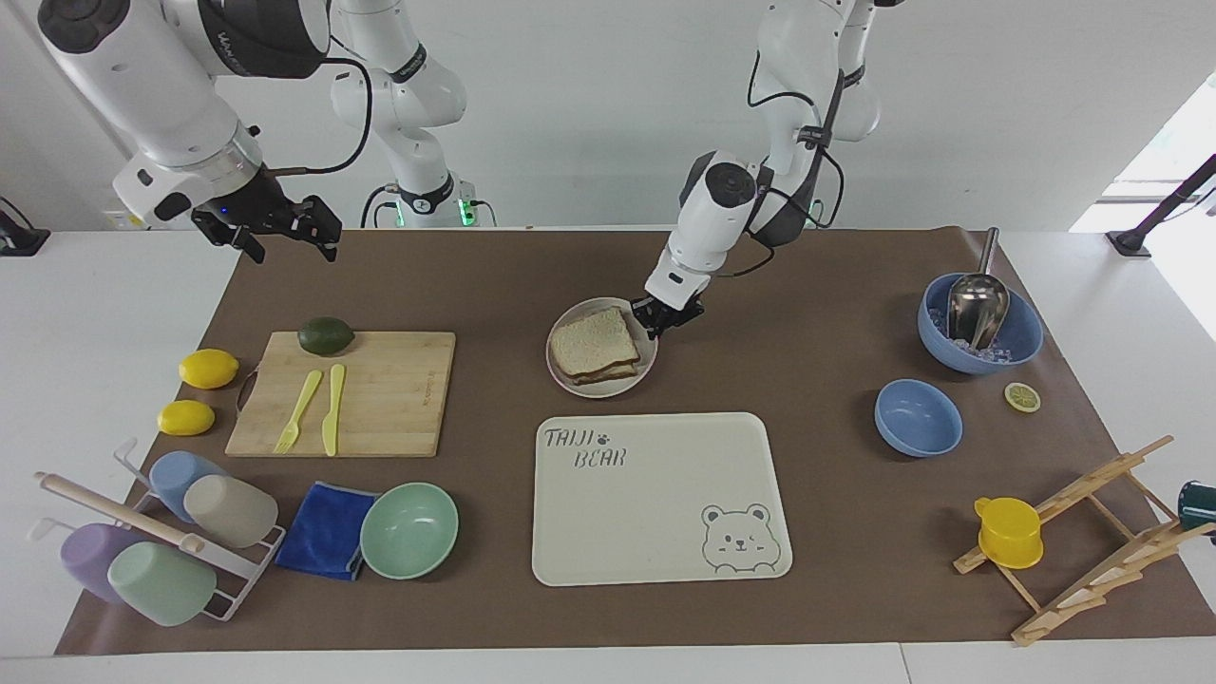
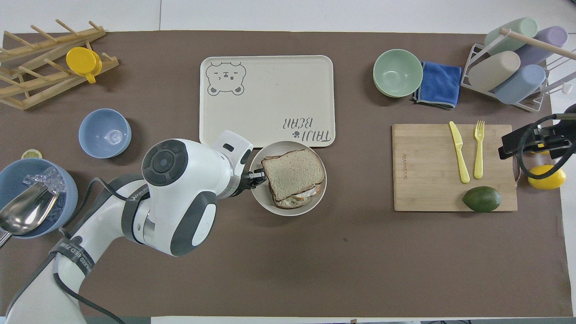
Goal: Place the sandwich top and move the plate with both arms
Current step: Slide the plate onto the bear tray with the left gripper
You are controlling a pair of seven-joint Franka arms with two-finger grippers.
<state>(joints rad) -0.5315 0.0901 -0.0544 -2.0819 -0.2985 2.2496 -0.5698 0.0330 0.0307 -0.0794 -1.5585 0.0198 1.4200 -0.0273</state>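
Tabletop, brown: your left claw [image 1: 657,322] gripped the plate [image 1: 601,384] rim, sandwich top [image 1: 592,341] just beside; right claw [image 1: 285,231] waited, grip unclear.

Speckled sandwich top [image 1: 593,339] caps the sandwich on the beige plate [image 1: 601,385].

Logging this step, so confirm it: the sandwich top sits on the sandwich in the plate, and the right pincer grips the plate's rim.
One thing is wrong: the left pincer, not the right, grips the rim of the plate, as the facing view shows. The right pincer waits above the table's edge at its own end. The sandwich top does sit on the sandwich.
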